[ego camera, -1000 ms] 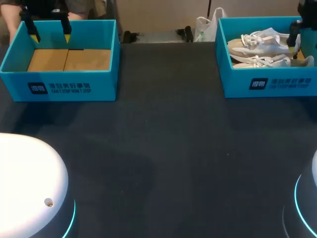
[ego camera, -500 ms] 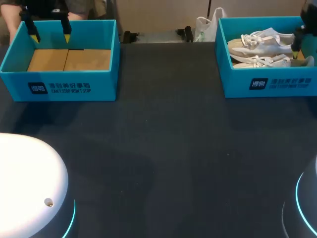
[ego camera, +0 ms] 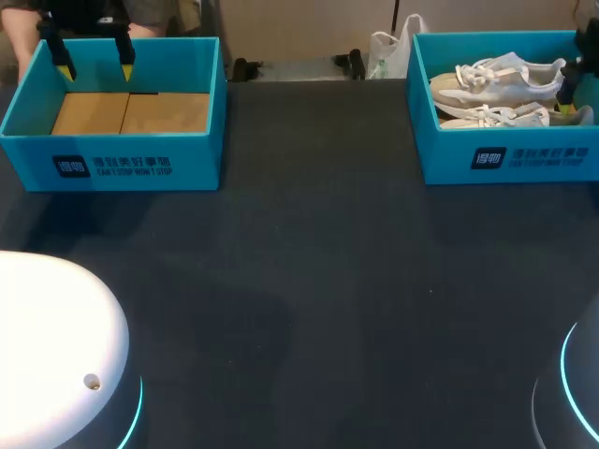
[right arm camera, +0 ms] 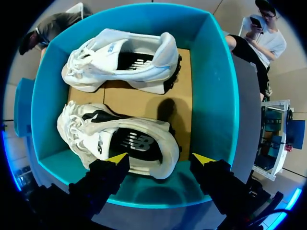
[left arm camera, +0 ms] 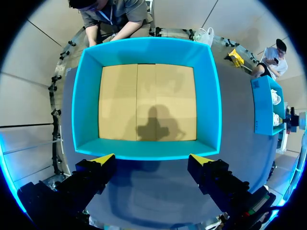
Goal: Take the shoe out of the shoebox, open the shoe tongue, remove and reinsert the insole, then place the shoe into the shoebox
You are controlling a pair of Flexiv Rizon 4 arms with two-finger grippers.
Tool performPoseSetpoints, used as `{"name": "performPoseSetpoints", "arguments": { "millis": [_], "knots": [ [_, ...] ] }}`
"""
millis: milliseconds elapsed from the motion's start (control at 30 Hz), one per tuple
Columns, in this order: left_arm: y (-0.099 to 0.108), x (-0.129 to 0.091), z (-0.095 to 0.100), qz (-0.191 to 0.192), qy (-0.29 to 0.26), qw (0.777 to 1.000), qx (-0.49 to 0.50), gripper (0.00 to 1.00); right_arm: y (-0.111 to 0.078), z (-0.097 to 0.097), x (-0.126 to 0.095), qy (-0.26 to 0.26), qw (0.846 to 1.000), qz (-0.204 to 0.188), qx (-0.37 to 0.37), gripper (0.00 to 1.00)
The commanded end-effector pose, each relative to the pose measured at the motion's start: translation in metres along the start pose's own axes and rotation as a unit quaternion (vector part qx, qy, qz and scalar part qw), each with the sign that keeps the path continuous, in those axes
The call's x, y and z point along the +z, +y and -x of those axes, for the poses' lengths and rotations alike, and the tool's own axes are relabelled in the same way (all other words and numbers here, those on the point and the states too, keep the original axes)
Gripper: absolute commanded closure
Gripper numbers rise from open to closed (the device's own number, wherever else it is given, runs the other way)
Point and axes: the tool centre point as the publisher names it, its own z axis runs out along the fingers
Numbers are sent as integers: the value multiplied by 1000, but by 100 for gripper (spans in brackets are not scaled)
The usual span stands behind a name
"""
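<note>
The shoe you are going for is lying in the box, along the wall nearest your right gripper. Its opening is facing up toward that gripper, and its laces are bunching loosely at the toe end. It is looking light and soft: the cloth upper and padded collar will likely be giving under a squeeze, while the sole will be staying stiffer. So you are probably best pinching across the heel collar, or putting one finger inside the opening and one outside the wall, keeping away from the laces, which could be snagging. The other shoe is resting just beside it, deeper in the box, so you are getting little room on that side. The right gripper is hovering over the box's near wall with its fingers spread wide, grasping nothing, the heel end showing between them. Well apart from the box, across the table, your left gripper is hanging over the rim of the empty box, fingers also released.
</note>
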Motion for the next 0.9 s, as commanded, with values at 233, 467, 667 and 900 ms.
{"name": "performPoseSetpoints", "arguments": {
  "millis": [233, 467, 667, 900],
  "knots": [
    [0, -1, 0, 0, 0, 1000, 0, 0, 0, 9, 16, 7, 1000, -9, 12, 22],
    [0, -1, 0, 0, 0, 1000, 0, 0, 1, 12, 26, 13, 1000, -9, 18, 27],
    [0, -1, 0, 0, 0, 1000, 0, 0, 1, 15, 35, 14, 1000, -11, 22, 28],
    [0, -1, 0, 0, 0, 1000, 0, 0, 2, 15, 45, 19, 999, -14, 22, 24]
  ]
}}
